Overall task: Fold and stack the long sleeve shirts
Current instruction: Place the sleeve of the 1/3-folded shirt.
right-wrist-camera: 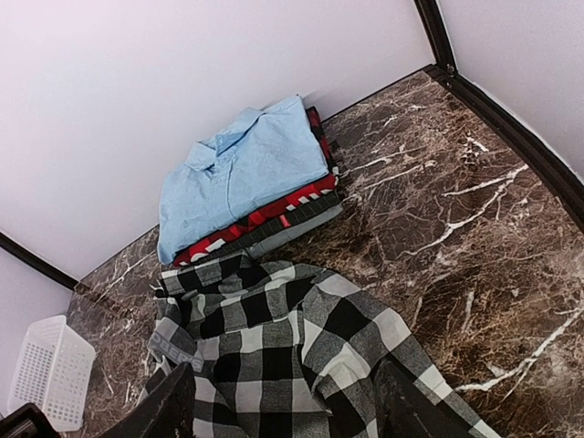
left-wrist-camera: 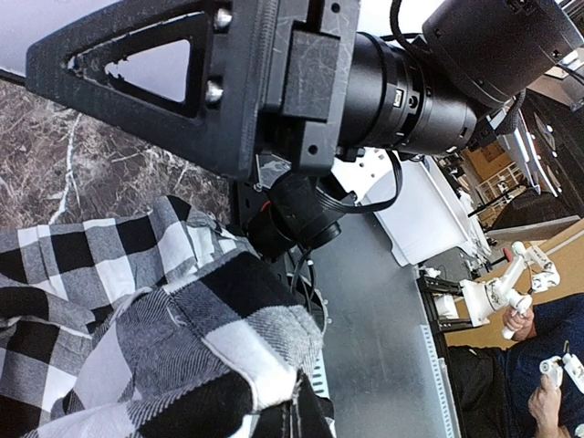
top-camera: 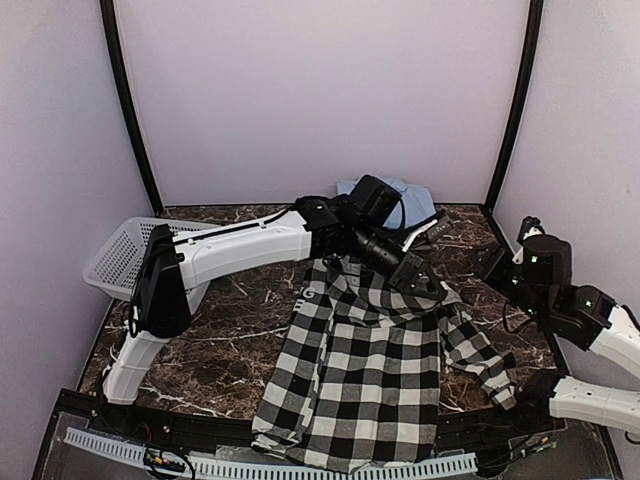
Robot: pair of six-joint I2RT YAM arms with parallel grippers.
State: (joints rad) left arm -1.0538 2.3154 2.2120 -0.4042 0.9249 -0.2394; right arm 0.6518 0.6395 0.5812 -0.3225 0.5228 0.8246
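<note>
The black-and-white checked shirt (top-camera: 360,370) lies spread on the marble table, its hem at the near edge and one sleeve out to the right. My left gripper (top-camera: 425,283) reaches across to its upper right shoulder. In the left wrist view the checked cloth (left-wrist-camera: 137,347) is bunched up over the fingers and hides them. My right gripper (right-wrist-camera: 287,401) is open and empty, hovering over the shirt's right side (right-wrist-camera: 274,338). The light blue collared shirt (right-wrist-camera: 242,169) lies folded on top of the red shirt (right-wrist-camera: 265,219) in a stack by the back wall, also in the top view (top-camera: 410,195).
A perforated plastic basket (top-camera: 125,250) lies tilted at the back left, also in the right wrist view (right-wrist-camera: 46,370). Darker folded cloth lies under the red shirt. Black corner posts and lilac walls close in the table. Bare marble (right-wrist-camera: 456,228) lies right of the stack.
</note>
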